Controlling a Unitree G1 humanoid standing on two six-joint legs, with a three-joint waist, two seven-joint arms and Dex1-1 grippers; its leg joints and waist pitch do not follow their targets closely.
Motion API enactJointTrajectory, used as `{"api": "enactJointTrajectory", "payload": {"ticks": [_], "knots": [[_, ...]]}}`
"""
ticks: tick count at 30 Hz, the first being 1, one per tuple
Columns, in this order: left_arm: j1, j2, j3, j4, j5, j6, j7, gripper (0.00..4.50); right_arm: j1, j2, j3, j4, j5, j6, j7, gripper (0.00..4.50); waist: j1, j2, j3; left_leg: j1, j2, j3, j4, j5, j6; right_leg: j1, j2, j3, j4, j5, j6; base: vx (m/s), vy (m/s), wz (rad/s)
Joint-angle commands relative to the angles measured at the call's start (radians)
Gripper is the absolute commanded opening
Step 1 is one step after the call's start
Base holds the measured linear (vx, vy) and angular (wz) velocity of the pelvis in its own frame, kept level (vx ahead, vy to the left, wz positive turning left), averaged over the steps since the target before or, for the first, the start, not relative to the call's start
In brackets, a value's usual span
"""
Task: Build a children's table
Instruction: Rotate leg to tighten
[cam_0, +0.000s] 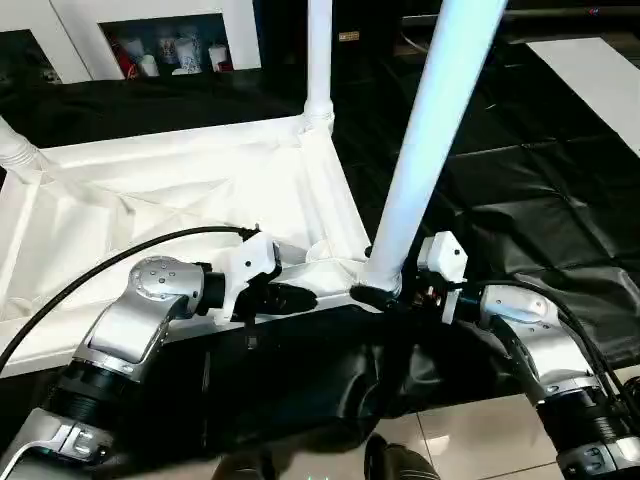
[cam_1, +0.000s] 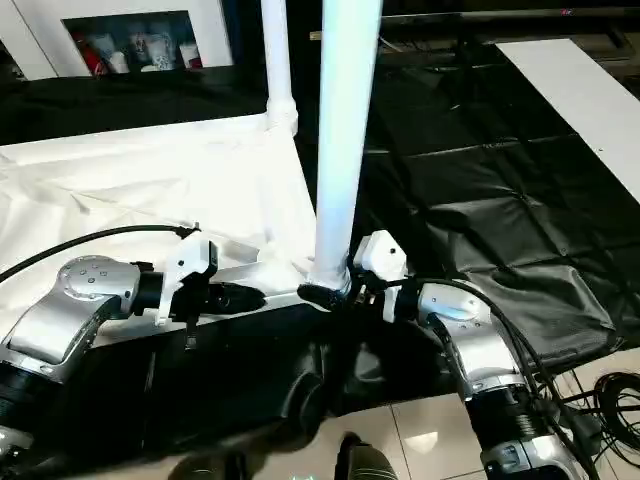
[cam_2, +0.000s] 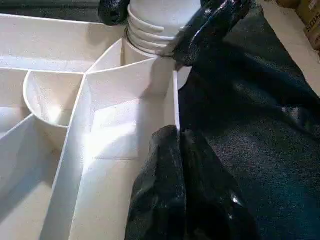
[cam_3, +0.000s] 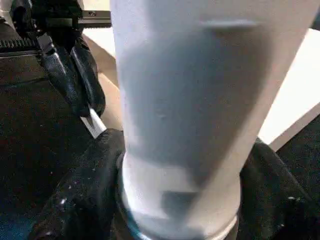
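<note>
The children's table top lies upside down on the black sheet, its ribbed underside facing up. A white leg stands in the near right corner socket, tilted slightly. Another leg stands in the far right socket, and one more at the left edge. My right gripper is closed around the base of the near leg, one finger pressed on each side. My left gripper is shut on the table top's thin near rim, just left of that corner.
The black-sheeted table stretches to the right and back, its front edge right under my forearms. In front of it is tiled floor with cables. A white cabinet stands at the back left, a white board at the far right.
</note>
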Motion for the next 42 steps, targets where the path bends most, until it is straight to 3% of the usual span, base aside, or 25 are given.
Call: {"api": "enactJointTrajectory", "payload": {"ticks": [1,9,11,17,24,25,31,42], "knots": [[0.021,0.018,-0.042,0.016,0.024,0.013,-0.025,0.0,0.005,-0.009,0.004,0.019,-0.007,-0.008,0.012,2.75,0.001,-0.008,-0.075,0.019,0.046,-0.013,-0.048,-0.128,0.136,0.063,-0.046,0.04,-0.045,-0.122,-0.297,0.0,0.0,0.0],[0.019,0.029,-0.064,0.012,0.064,-0.019,-0.009,0.0,0.008,-0.001,0.009,0.026,-0.014,-0.019,0.006,2.72,0.003,-0.007,-0.078,0.018,0.046,-0.013,-0.046,-0.126,0.138,0.064,-0.045,0.04,-0.043,-0.115,-0.299,0.0,0.0,0.0],[0.011,0.017,-0.062,0.018,0.063,0.0,0.007,0.43,0.007,0.0,0.009,0.029,-0.014,-0.022,0.006,2.72,0.003,-0.006,-0.077,0.018,0.045,-0.013,-0.045,-0.132,0.132,0.064,-0.046,0.041,-0.043,-0.123,-0.298,0.0,0.0,0.0],[0.003,0.012,-0.075,0.021,0.074,0.002,0.026,0.72,0.004,0.002,0.01,0.032,-0.014,-0.024,0.002,2.72,0.003,-0.005,-0.076,0.02,0.046,-0.015,-0.047,-0.166,0.114,0.062,-0.046,0.041,-0.047,-0.165,-0.289,0.0,0.0,0.0],[0.001,0.012,-0.074,0.033,0.073,0.004,0.015,0.72,0.002,0.002,0.012,0.039,-0.015,-0.031,0.001,2.72,0.003,-0.006,-0.077,0.018,0.045,-0.015,-0.046,-0.163,0.115,0.064,-0.046,0.041,-0.046,-0.155,-0.291,0.0,0.0,0.0],[0.001,0.011,-0.074,0.034,0.072,0.007,0.015,0.38,0.001,0.001,0.012,0.04,-0.015,-0.032,0.0,2.72,0.004,-0.006,-0.077,0.019,0.045,-0.015,-0.046,-0.163,0.116,0.063,-0.046,0.041,-0.046,-0.157,-0.29,0.0,0.0,0.0],[-0.004,0.019,-0.088,0.041,0.094,0.034,0.021,0.01,-0.004,0.0,0.013,0.048,-0.018,-0.037,0.0,2.72,0.002,-0.008,-0.077,0.018,0.044,-0.015,-0.046,-0.161,0.118,0.063,-0.046,0.041,-0.046,-0.165,-0.287,0.0,0.0,0.0],[-0.006,0.016,-0.089,0.054,0.106,0.039,0.041,0.0,-0.007,0.007,0.01,0.057,-0.016,-0.034,-0.011,2.72,0.003,-0.008,-0.073,0.017,0.044,-0.017,-0.049,-0.197,0.097,0.059,-0.048,0.041,-0.054,-0.244,-0.261,0.0,0.0,0.0]]}}
